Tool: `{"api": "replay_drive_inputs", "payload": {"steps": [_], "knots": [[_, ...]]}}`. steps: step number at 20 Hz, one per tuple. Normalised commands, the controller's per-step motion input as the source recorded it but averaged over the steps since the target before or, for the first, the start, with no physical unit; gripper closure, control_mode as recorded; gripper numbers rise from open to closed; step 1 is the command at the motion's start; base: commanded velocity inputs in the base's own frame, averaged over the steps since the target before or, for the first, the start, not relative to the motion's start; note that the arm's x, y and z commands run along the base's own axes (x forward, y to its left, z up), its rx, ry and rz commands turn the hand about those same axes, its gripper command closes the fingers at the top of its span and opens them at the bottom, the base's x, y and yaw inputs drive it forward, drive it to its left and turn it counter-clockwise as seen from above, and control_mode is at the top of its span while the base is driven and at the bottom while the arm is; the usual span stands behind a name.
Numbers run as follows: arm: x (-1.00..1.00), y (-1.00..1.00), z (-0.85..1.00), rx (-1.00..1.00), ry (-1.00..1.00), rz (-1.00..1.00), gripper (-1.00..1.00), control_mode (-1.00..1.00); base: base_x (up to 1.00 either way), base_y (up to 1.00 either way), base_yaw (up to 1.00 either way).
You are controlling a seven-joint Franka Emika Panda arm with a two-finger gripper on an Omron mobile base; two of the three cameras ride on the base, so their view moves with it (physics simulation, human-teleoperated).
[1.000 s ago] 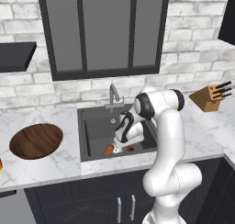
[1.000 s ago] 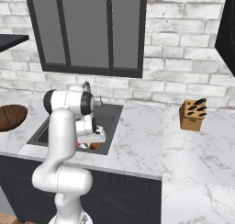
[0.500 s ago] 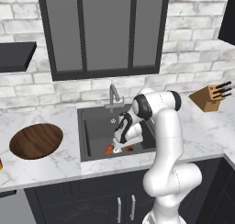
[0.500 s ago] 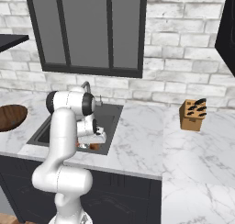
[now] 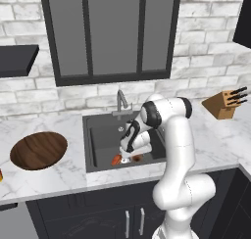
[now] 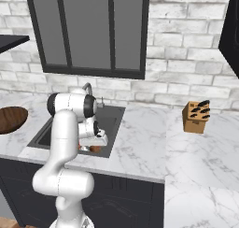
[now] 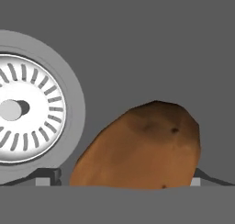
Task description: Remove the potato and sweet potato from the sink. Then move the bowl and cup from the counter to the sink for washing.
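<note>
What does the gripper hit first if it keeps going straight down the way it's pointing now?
Most likely the potato: in the hand view it lies between the open fingertips, beside the drain. Past it is the sink floor. How close it is cannot be told.

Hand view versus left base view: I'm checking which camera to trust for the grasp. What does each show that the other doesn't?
The hand view gives the potato close up between the open finger tips, beside the slotted drain. The left base view adds the sweet potato, the bowl on the counter, the faucet and knife block. Both show the sink floor and potato.
</note>
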Motion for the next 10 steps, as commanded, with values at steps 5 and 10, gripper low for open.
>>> {"api": "replay_drive_inputs", "payload": {"steps": [5, 10], "knots": [[-0.04, 0.00, -0.15, 0.00, 0.08, -0.11, 1.00, -1.00, 0.00, 0.00, 0.00], [-0.09, 0.00, -0.09, 0.00, 0.02, -0.15, 1.00, -1.00, 0.00, 0.00, 0.00]]}}
